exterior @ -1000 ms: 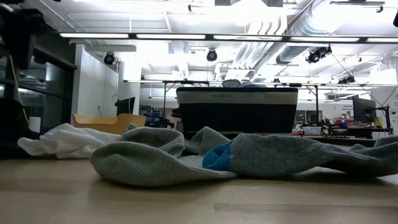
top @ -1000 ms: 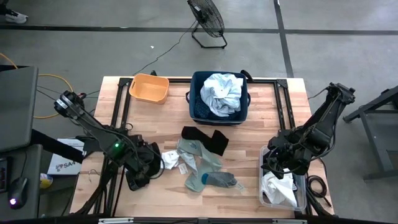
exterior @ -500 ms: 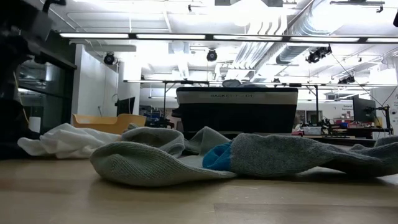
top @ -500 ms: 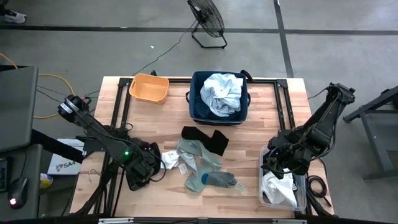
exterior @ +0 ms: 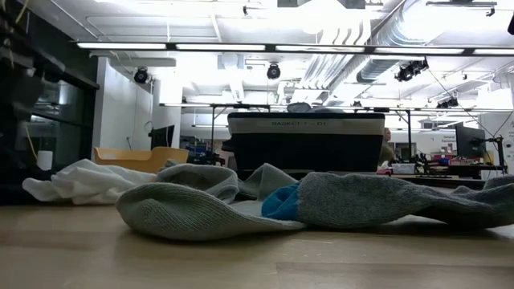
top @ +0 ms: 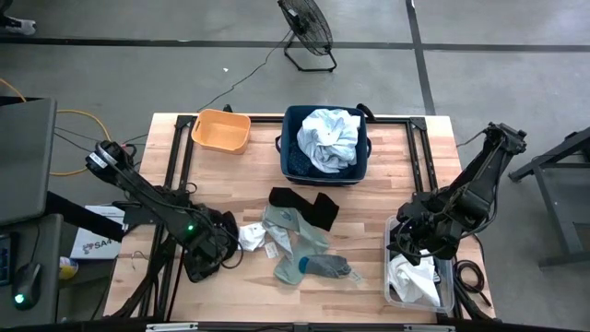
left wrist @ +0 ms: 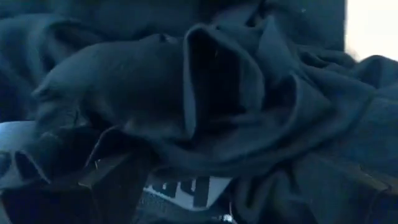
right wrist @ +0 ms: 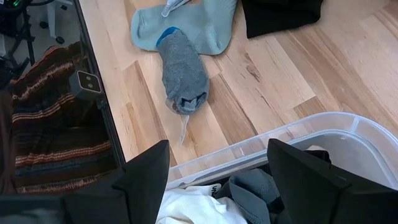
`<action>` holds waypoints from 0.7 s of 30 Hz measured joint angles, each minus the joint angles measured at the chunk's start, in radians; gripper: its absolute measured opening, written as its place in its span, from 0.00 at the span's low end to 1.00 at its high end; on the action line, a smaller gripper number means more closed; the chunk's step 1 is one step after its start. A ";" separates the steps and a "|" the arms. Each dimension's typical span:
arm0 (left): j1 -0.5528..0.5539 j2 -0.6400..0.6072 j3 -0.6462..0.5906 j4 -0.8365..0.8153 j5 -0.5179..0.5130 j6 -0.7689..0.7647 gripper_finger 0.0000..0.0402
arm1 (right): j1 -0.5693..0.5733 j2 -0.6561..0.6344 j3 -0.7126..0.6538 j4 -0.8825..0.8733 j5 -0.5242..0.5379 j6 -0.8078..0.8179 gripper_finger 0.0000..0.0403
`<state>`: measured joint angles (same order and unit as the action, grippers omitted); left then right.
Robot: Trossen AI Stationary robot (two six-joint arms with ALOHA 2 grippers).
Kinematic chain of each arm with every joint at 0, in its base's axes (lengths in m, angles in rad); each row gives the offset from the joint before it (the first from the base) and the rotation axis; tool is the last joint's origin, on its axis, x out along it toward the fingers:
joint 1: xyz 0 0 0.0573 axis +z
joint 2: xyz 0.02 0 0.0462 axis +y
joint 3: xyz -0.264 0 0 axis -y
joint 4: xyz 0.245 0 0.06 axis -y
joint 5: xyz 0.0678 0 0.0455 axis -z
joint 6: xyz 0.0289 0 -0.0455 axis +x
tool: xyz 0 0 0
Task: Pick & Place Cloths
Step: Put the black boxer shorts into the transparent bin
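My left gripper (top: 208, 251) is down in a heap of black cloth (top: 195, 266) at the table's near left. The left wrist view is filled with that dark cloth (left wrist: 205, 106) and a white label (left wrist: 180, 190), and the fingers are hidden. My right gripper (right wrist: 217, 155) is open and hovers over a clear bin (right wrist: 298, 134) holding white and grey pieces. Grey-green socks (top: 300, 244) (exterior: 241, 205) (right wrist: 183, 68), a small white piece (top: 251, 237) (exterior: 84, 181) and a black piece (top: 306, 205) lie flat on the table's middle. A pale blue-white shirt (top: 330, 136) lies in the navy bin (top: 293, 161).
An orange tub (top: 221, 131) stands at the far left, beside the navy bin (exterior: 305, 140). The clear bin (top: 419, 281) sits at the near right corner under my right arm. Bare wood (top: 369, 207) lies between the socks and the right arm.
My left arm has shifted a little toward the table's near right, settling lower over the black heap. The cloths on the table's middle and my right arm have kept still.
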<state>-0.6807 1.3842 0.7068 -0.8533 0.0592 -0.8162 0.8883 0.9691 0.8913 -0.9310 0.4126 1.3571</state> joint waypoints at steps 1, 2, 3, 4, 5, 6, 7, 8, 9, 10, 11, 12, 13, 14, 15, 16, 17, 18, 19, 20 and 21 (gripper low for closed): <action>0.000 0.000 -0.022 0.035 0.009 -0.001 0.91 | 0.000 0.000 0.000 0.000 0.000 0.000 0.65; 0.000 -0.002 -0.040 0.059 0.012 -0.003 0.91 | 0.000 0.000 0.000 0.000 0.000 0.000 0.65; 0.000 -0.005 -0.057 0.080 0.013 -0.004 0.91 | 0.000 0.000 0.000 0.000 0.000 0.000 0.65; 0.000 -0.006 -0.071 0.094 0.010 -0.005 0.91 | 0.000 0.000 0.000 0.000 0.000 0.000 0.65; 0.000 -0.007 -0.080 0.101 0.005 -0.005 0.91 | 0.000 0.000 0.000 0.000 0.000 0.000 0.65; 0.000 -0.006 -0.085 0.102 -0.006 -0.005 0.91 | 0.000 0.000 0.000 0.001 0.000 0.000 0.65; -0.001 -0.005 -0.090 0.102 -0.019 -0.003 0.91 | 0.000 0.000 0.000 0.003 0.000 0.000 0.65; -0.001 -0.005 -0.092 0.103 -0.029 0.001 0.91 | 0.000 0.000 0.000 0.007 0.000 0.000 0.65; -0.001 -0.005 -0.096 0.108 -0.042 0.005 0.91 | 0.000 0.000 0.000 0.009 0.000 0.000 0.65; -0.002 -0.005 -0.098 0.113 -0.050 0.016 0.91 | 0.000 0.000 0.000 0.008 0.000 0.002 0.65; -0.002 -0.005 -0.103 0.122 -0.055 0.027 0.91 | 0.000 0.000 0.000 0.008 0.000 0.003 0.65; -0.001 -0.005 -0.107 0.134 -0.062 0.037 0.91 | 0.000 0.000 0.000 0.009 0.001 0.005 0.65; -0.001 -0.006 -0.112 0.145 -0.070 0.048 0.91 | 0.000 0.000 0.000 0.010 0.002 0.005 0.65; -0.001 -0.006 -0.117 0.158 -0.077 0.054 0.91 | 0.000 0.000 0.000 0.014 0.004 0.005 0.65; -0.001 -0.006 -0.122 0.167 -0.083 0.057 0.91 | 0.000 0.000 0.000 0.020 0.004 0.004 0.65; -0.001 -0.006 -0.127 0.176 -0.089 0.058 0.91 | 0.000 0.000 0.000 0.024 0.005 0.004 0.65; -0.001 -0.006 -0.131 0.180 -0.092 0.056 0.91 | 0.000 0.000 0.000 0.024 0.004 0.004 0.65; -0.001 -0.006 -0.136 0.182 -0.094 0.054 0.90 | 0.000 0.000 0.000 0.024 0.004 0.004 0.65; -0.001 -0.006 -0.141 0.185 -0.097 0.050 0.88 | 0.000 0.000 0.000 0.024 0.004 0.004 0.65; -0.001 -0.006 -0.147 0.190 -0.101 0.045 0.87 | 0.000 0.000 0.000 0.024 0.004 0.004 0.65; -0.001 -0.006 -0.152 0.194 -0.102 0.041 0.84 | 0.000 0.000 0.000 0.024 0.004 0.004 0.65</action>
<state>-0.6815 1.3781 0.5551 -0.6589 -0.0428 -0.7750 0.8879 0.9695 0.8913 -0.9066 0.4168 1.3609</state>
